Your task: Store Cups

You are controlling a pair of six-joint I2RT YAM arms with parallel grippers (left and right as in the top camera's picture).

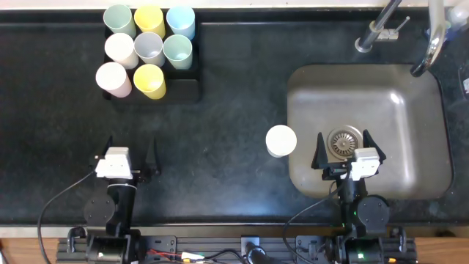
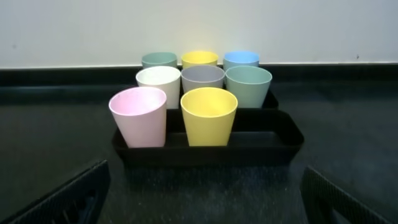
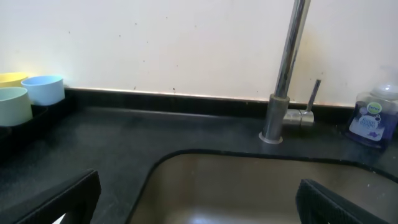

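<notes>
**Top view.** A single white round plastic cup (image 1: pixel 281 141) is shown standing on the dark speckled table (image 1: pixel 220 169). It lies just right of the frame's centre and just beside the left rim of the stainless-steel sink (image 1: pixel 410 103). Only a circular outline is presented to the overhead camera, so its long axis is judged to be vertical; whether the mouth faces up cannot be told.

The black plastic tray (image 1: pixel 187 89) is seen at the upper left, loaded with eight pastel cups (image 1: pixel 149 50) in three rows. One slot, at the tray's lower right corner, is vacant.

The right arm (image 1: pixel 364 163) is placed at the lower right, by the sink's basin. Its jaws are spread wide and nothing is held between them. The loose cup lies just to the left of these jaws, at about the same height in the frame.

The left arm (image 1: pixel 116 164) is set at the lower left, below the tray, its jaws likewise wide apart and empty.

The cup is judged nearer the right arm. A short leftward shift would be required before the jaws could be closed on its wall. The vacant slot lies well up and to the left.
</notes>
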